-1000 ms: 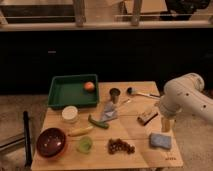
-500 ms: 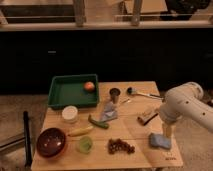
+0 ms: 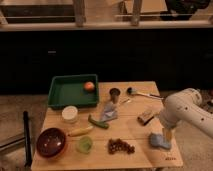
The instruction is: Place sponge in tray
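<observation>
The blue sponge (image 3: 159, 141) lies on the wooden table (image 3: 135, 131) near its front right corner. The green tray (image 3: 70, 92) stands at the table's back left with an orange fruit (image 3: 89, 86) in its right corner. My gripper (image 3: 166, 134) hangs from the white arm (image 3: 186, 111) on the right. It is right above the sponge's right side, still well clear of it.
A brown block (image 3: 145, 116) lies just behind the sponge, a brush (image 3: 142, 93) at the back right. Mid-table are a metal cup (image 3: 115, 94), a blue cloth (image 3: 109, 113), a green vegetable (image 3: 98, 122) and grapes (image 3: 120, 146). At the left are a white bowl (image 3: 70, 113), banana (image 3: 80, 131), green cup (image 3: 84, 144) and red bowl (image 3: 51, 142).
The arm has moved down, bringing the gripper lower above the sponge. Nothing on the table has moved.
</observation>
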Motion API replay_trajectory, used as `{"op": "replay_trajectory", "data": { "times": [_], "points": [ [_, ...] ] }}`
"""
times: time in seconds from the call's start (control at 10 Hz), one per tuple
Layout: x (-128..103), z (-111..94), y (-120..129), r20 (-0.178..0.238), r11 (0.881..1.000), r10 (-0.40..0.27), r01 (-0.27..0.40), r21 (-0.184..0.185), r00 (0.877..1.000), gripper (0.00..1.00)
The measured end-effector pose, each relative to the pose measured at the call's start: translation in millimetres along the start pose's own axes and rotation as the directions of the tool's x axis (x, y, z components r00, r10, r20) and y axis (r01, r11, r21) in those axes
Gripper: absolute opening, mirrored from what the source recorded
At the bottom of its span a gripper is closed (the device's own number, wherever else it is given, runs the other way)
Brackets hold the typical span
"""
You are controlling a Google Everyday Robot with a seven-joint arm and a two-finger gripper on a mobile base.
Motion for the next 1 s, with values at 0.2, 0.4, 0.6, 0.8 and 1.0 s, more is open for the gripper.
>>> {"op": "replay_trajectory", "data": {
  "times": [0.2,0.4,0.6,0.8,1.0],
  "points": [
    [1,4,5,0.001,1.000,-0.010,0.010,-0.005,1.000,0.80],
    [2,17,11,0.003,0.999,-0.029,0.029,-0.014,1.000,0.80],
    [-1,23,15,0.006,0.999,-0.045,0.045,-0.022,0.999,0.80],
    [-1,29,19,0.006,0.997,-0.068,0.068,-0.030,0.998,0.80],
    [1,34,22,0.002,0.996,-0.082,0.082,-0.040,0.997,0.80]
  ]
}}
